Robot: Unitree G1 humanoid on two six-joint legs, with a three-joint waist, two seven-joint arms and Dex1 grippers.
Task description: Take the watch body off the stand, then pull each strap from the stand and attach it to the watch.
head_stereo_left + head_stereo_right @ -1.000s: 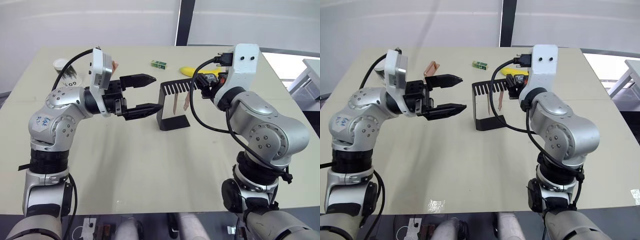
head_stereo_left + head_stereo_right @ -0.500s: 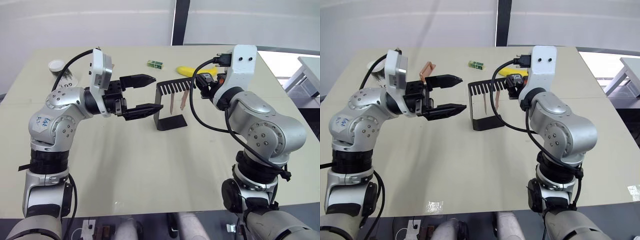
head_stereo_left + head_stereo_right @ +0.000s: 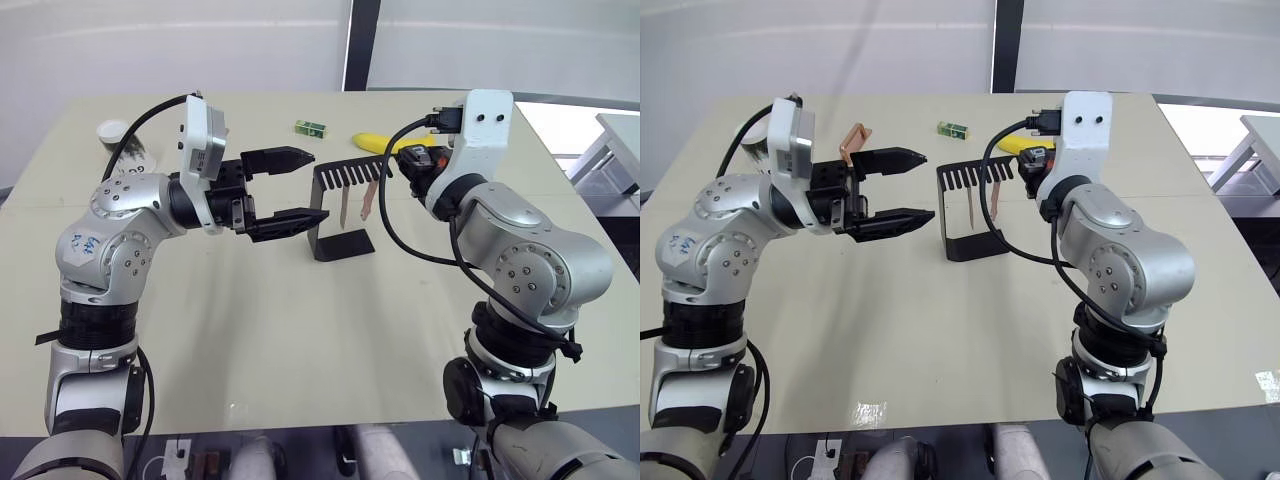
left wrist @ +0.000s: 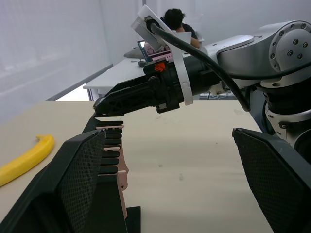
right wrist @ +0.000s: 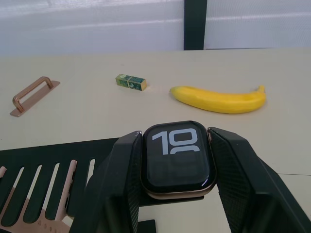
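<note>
- Pale walls and a dark vertical post stand behind your beige desk [image 3: 300, 330], which carries everything.
- Your left pincer [image 3: 298, 186] hangs above the desk just to the left of the stand, with its two black fingers spread well apart and nothing between them.
- Your right pincer [image 5: 175, 167] is at the far-right end of the stand's top arm, with its fingers clamped on the watch body [image 5: 178, 159] from both sides.
- You have the stand [image 3: 340, 210] near the middle of the desk, between the two pincers: flat base on the desk, upright at its left, comb-toothed arm reaching right towards the right pincer.
- You can see a yellow banana [image 5: 218, 99] lying on the desk beyond the stand, towards the right.
- You have a copper-coloured bar [image 3: 854, 139] lying on the desk behind the left arm.
- You can see a white cup [image 3: 112, 131] near the far-left corner of the desk.
- Your two straps [image 3: 356, 204] hang down from the comb teeth, side by side, pink and thin.
- You see the watch body's screen facing the right wrist camera, lit with white digits, copper rim showing at its lower edge, directly over the end of the stand's arm.
- You have a small green block [image 3: 310, 127] on the desk beyond the stand, left of the banana.
</note>
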